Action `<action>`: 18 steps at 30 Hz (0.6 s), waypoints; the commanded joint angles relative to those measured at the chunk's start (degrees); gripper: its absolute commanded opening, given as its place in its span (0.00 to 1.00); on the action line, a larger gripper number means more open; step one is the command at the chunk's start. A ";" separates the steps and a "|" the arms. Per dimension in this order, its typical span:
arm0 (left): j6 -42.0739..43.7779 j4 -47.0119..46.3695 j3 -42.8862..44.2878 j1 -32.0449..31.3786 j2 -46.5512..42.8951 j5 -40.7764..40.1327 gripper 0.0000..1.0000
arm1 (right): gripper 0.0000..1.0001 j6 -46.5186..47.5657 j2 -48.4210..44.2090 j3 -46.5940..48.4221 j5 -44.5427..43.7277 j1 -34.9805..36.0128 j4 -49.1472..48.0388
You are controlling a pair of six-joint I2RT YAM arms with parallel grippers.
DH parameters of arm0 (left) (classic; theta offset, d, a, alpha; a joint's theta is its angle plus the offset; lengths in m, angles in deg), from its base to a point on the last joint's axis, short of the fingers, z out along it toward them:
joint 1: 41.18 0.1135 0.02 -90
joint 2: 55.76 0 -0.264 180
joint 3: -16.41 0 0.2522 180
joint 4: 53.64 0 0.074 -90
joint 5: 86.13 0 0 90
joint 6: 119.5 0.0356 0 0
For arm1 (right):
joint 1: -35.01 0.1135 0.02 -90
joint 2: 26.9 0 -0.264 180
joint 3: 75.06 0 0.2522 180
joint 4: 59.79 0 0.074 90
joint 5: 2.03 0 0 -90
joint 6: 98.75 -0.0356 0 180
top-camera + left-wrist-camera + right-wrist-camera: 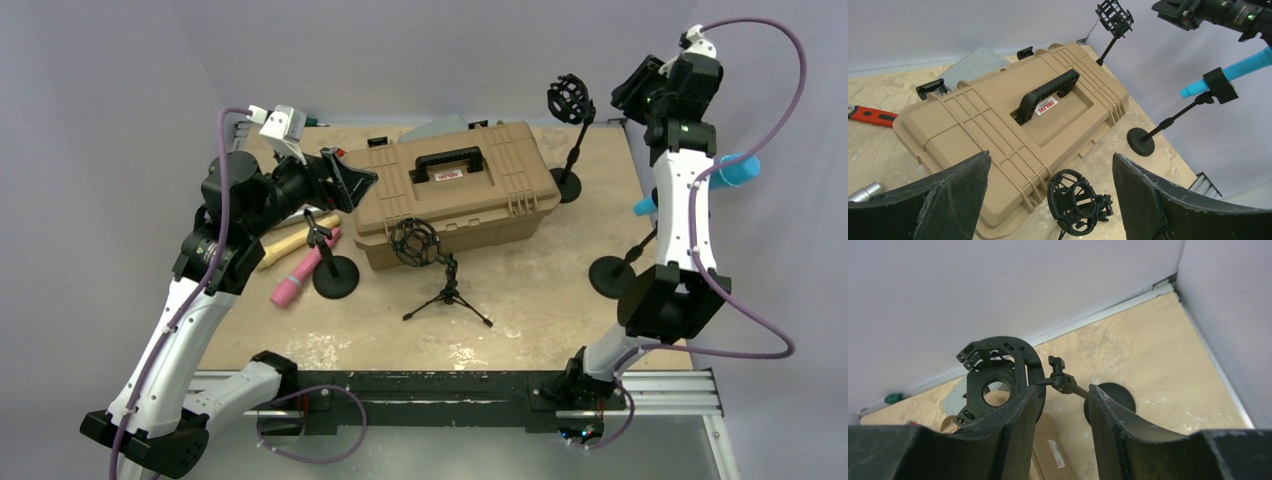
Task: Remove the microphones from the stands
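A cyan microphone (742,169) sits tilted in the black clip (1220,85) of a round-based stand (610,275) at the right edge, partly hidden behind my right arm. In the left wrist view the cyan microphone (1245,65) shows clearly. My right gripper (630,95) is raised high at the back right, left of the microphone and apart from it. Its jaws (1064,390) stand partly open with nothing between them. My left gripper (350,180) hovers over the left end of the tan case, wide open (1051,156) and empty.
A tan tool case (455,190) fills the table's middle. An empty shock mount on a tripod (420,245) stands before it, another empty mount (571,97) on a round-based stand at the back. A pink microphone (300,275) lies by a small stand (335,277) at left.
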 commanded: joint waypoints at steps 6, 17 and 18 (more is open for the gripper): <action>1.55 -1.42 0.21 -0.44 -0.19 0.83 0.89 | 0.45 -0.11 5.42 0.68 7.84 0.17 -1.50; 1.74 -1.40 0.15 -0.44 -0.29 0.82 0.89 | 0.46 0.00 7.33 -0.52 7.55 0.17 -2.67; 1.69 -1.40 0.14 -0.43 -0.20 0.84 0.89 | 0.46 -0.01 7.52 -0.41 7.49 0.17 -2.60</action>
